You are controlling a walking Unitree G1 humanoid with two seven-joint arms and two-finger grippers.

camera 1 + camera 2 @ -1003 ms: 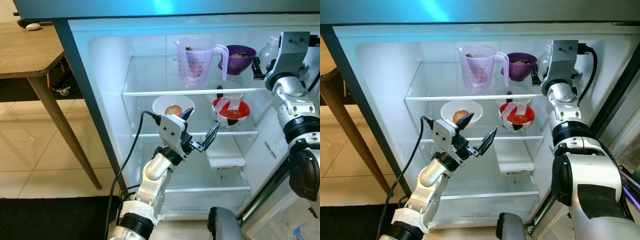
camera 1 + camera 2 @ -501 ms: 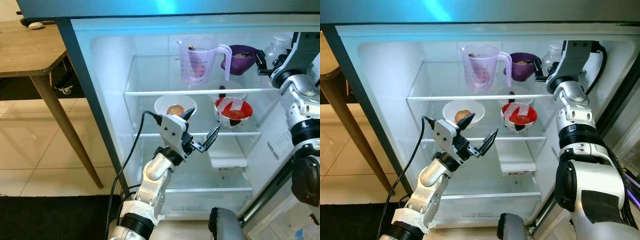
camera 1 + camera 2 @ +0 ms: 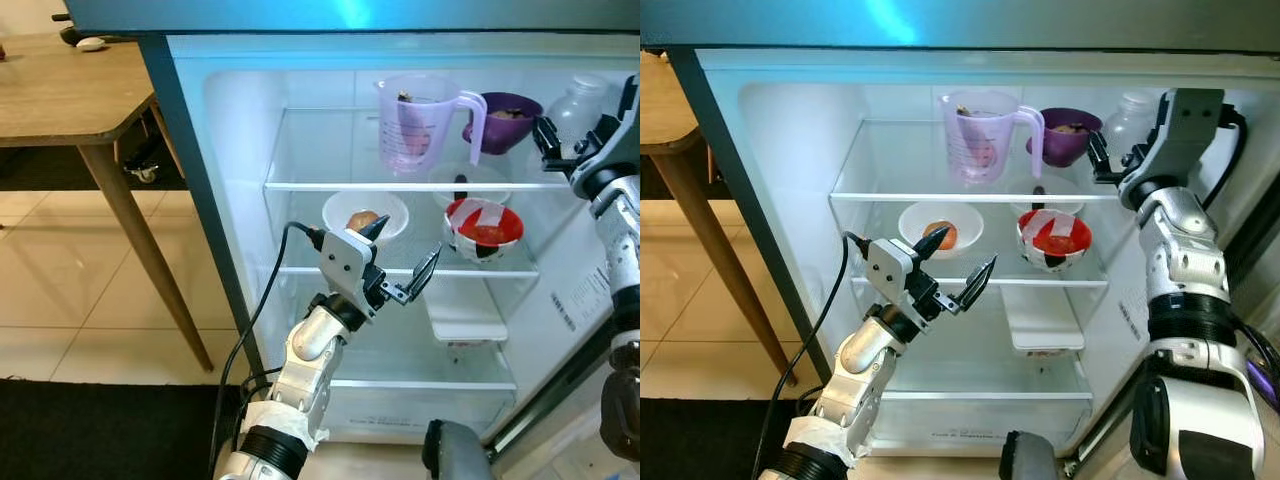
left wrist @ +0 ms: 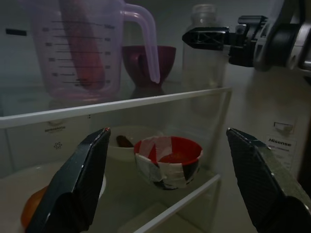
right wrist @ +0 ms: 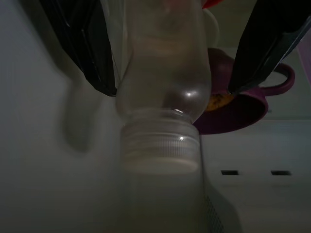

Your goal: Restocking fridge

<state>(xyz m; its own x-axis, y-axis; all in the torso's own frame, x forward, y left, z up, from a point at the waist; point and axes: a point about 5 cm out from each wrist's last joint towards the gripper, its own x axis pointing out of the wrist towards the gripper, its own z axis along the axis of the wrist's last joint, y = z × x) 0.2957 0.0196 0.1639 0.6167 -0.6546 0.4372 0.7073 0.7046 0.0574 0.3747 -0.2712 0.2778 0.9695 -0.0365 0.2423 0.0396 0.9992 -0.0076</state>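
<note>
While the fridge (image 3: 190,150) stands open, the left eye view places the clear bottle (image 3: 582,103) upright at the right end of the top shelf (image 3: 400,186), just beside the purple bowl (image 3: 503,110), with the right gripper (image 3: 556,140) raised close in front of it. The left gripper (image 3: 400,262) hangs lower, before the middle shelf, near the white bowl (image 3: 365,212) holding an orange item and the red-and-white bowl (image 3: 485,222); its jaws stand wide apart and empty. The right arm is plainly the nearer to the bottle.

In the right eye view, the measuring jug (image 3: 982,135) stands left of the purple bowl, and the bottle rises vertically behind the right gripper's fingers.

In the left wrist view, the red-and-white bowl lies between the two spread fingertips (image 4: 80,182), further in on the shelf.

In the right wrist view, the bottle's body lies between the two black fingers (image 5: 87,48), which stand apart on either side of it without closing on it; the bottle's long axis runs across the line between the jaws, which suits a side grasp.

Compared with a second ago, the whole scene has shifted rightward in the head views, a camera move; the right gripper has drawn back from the purple bowl towards the bottle, while the left gripper keeps its pose.
</note>
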